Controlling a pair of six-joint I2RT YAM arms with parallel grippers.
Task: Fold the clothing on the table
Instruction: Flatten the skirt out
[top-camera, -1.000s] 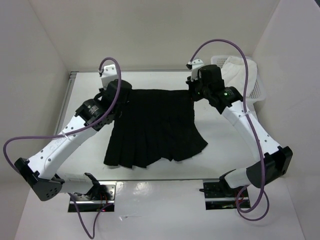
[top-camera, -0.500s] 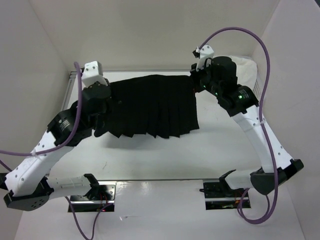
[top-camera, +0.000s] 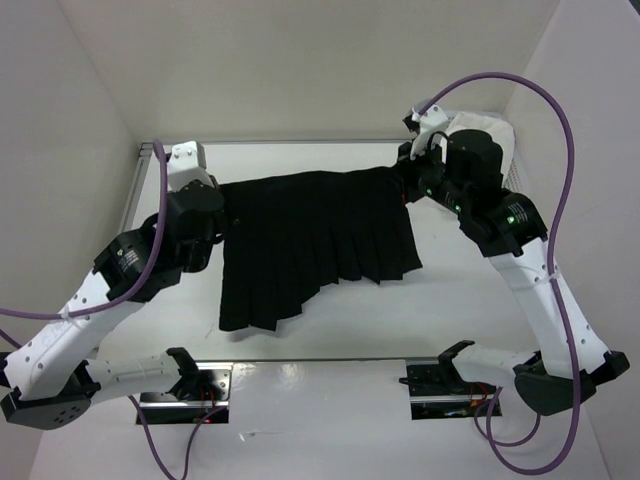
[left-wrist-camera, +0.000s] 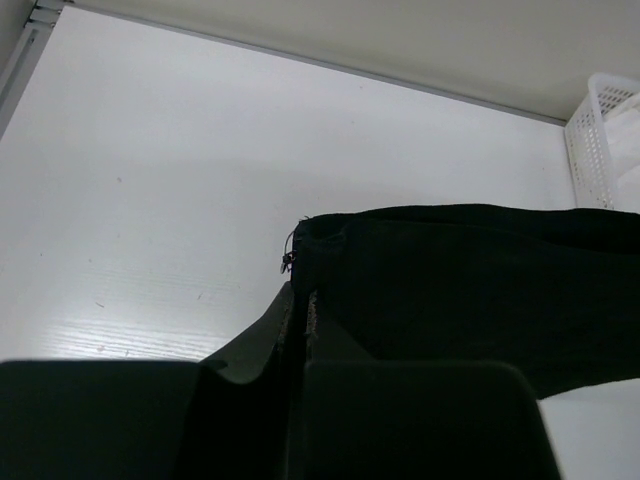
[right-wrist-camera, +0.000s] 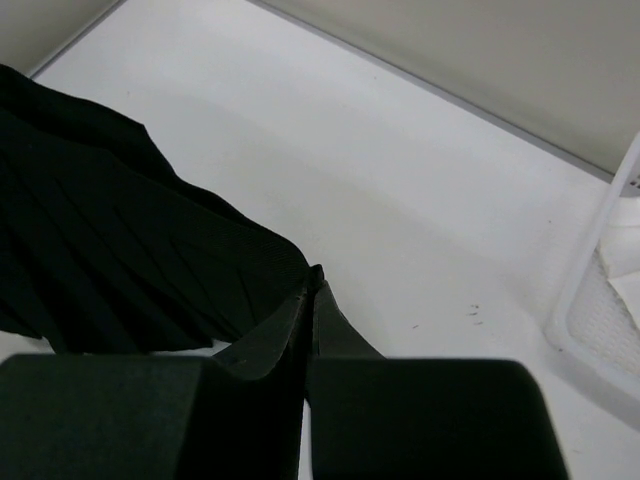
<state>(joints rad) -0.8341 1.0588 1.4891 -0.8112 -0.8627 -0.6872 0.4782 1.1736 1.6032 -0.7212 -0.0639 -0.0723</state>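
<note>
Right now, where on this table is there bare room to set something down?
The near strip of table between the skirt and the near edge is bare, as is the far strip behind the skirt. Crowded: the far right corner, by the basket and right arm.

**A:** what's the left wrist cam showing?

**B:** left gripper (left-wrist-camera: 302, 310) is pinched tight on a corner of the black skirt (left-wrist-camera: 470, 280) — jaws closed, fabric between the tips. A tiny zipper pull (left-wrist-camera: 288, 263) pokes out just past the fingertips, a touch to their left.

**A:** and the rest of it?

**B:** the skirt runs off to the gripper's right, top edge pulled fairly straight. White table (left-wrist-camera: 180, 200) ahead and to the left — mesh basket (left-wrist-camera: 597, 140) far ahead-right, grey rail (left-wrist-camera: 25, 50) far ahead-left.
</note>
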